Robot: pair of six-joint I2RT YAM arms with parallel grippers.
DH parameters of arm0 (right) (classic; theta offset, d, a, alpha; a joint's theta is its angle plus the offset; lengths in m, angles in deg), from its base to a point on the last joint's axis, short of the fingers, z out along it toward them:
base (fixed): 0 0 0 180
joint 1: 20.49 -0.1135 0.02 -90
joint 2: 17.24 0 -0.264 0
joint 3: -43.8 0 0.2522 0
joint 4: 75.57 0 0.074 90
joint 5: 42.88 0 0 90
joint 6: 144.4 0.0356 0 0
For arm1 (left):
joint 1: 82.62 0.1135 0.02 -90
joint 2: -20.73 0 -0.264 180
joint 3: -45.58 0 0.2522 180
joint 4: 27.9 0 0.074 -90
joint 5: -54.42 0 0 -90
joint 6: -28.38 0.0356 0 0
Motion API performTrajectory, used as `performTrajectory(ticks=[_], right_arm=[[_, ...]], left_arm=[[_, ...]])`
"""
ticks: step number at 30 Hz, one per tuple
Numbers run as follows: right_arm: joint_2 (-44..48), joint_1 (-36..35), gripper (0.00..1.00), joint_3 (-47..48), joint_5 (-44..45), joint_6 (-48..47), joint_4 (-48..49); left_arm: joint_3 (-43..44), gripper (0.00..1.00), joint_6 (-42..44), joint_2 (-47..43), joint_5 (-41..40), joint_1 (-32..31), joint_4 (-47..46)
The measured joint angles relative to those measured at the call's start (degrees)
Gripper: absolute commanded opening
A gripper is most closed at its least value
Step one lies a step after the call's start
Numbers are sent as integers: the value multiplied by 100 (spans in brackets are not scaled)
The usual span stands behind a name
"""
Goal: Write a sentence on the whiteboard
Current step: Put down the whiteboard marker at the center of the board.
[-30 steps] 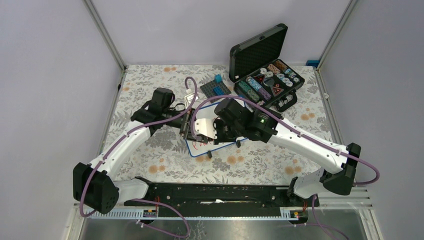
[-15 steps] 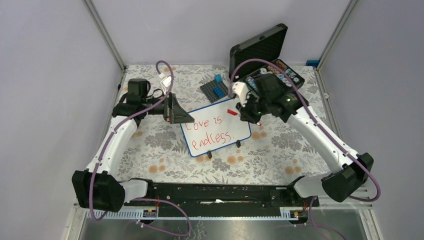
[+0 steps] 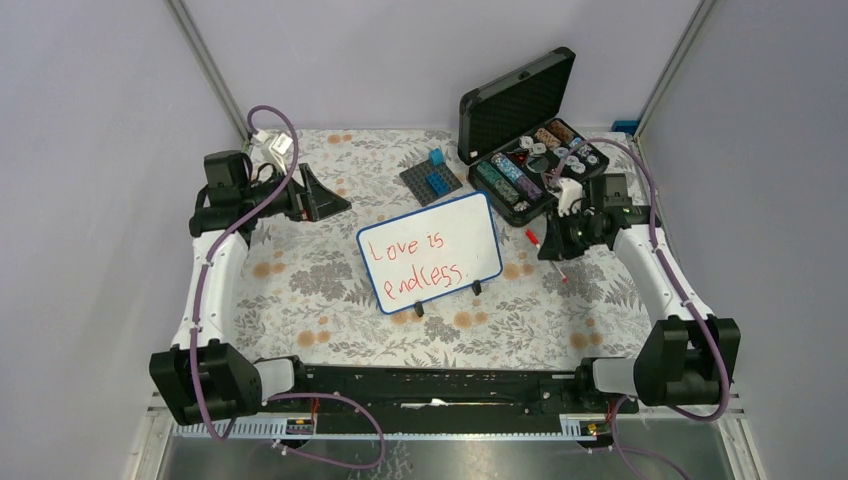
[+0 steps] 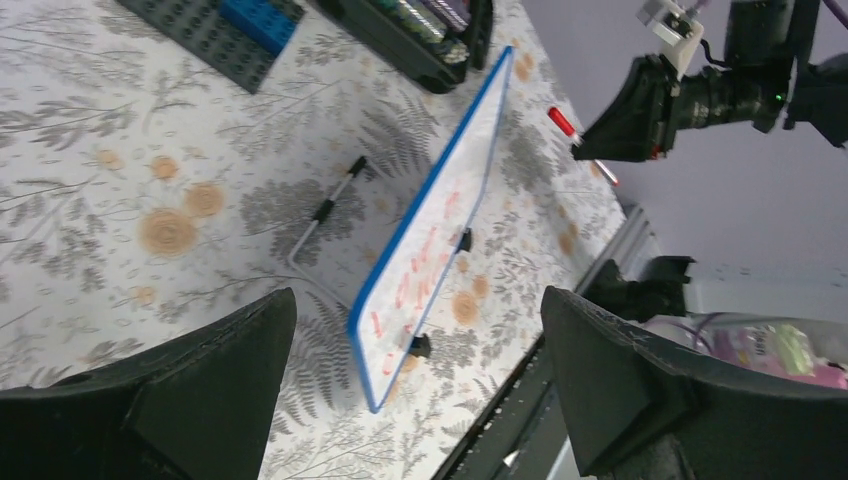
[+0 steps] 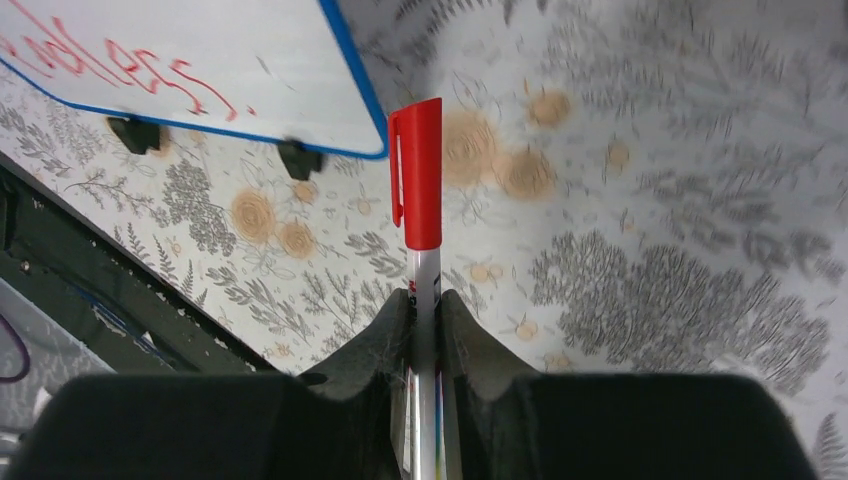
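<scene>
Red sentence (image 3: 417, 262) "Love is endless." on whiteboard (image 3: 472, 226), mid-worktop (image 3: 330, 300). Left claw (image 4: 417, 300) spread wide. Right claw (image 5: 425, 300) pinching capped marker (image 5: 418, 200).

Sentence (image 5: 150, 72) partly outside right-wrist view

We look down on the whiteboard (image 3: 430, 252) from high above, our left wrist sees it edge-on from afar, our right wrist close over its corner, all 3 share it.

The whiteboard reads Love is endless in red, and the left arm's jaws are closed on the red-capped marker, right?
One slip: the right arm's jaws, not the left's, are closed on the red-capped marker, as the right wrist view shows. The whiteboard does read that in red.
</scene>
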Motion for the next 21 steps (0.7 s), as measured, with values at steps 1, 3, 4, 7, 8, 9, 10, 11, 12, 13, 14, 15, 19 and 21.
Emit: performTrajectory(ticks=[1,3,4,7,8,9,10,11,12,13,14,15,19,21], right_arm=[[0,127,0,-175,13,61,7],[0,295,1,-437,94,173,37],[0,358,1,-551,133,223,96],[-9,448,2,-780,299,361,245],[-26,463,3,-826,367,407,299],[-57,466,4,-841,424,450,332],[-105,468,4,-841,470,498,385],[-155,472,5,-841,509,544,463],[-216,472,5,-841,553,601,549],[-293,472,5,-841,581,656,621],[-365,472,6,-841,608,695,673],[-470,472,7,-839,623,745,732],[-942,472,9,-839,743,907,866],[-1141,472,11,-839,772,992,929]], left_arm=[[0,99,68,-4,-111,35,11],[0,99,151,-15,-304,46,37],[-11,99,197,-37,-400,48,44],[-90,99,293,-109,-579,48,66],[-122,99,319,-129,-629,48,72],[-157,99,339,-140,-671,50,74],[-192,99,374,-146,-713,52,83],[-223,99,396,-146,-750,52,85],[-258,99,422,-146,-793,55,87],[-284,99,444,-149,-835,55,109],[-308,99,468,-151,-870,57,118],[-332,99,492,-155,-905,59,120],[-400,99,610,-219,-1029,72,175],[-428,99,684,-260,-1075,81,216]])
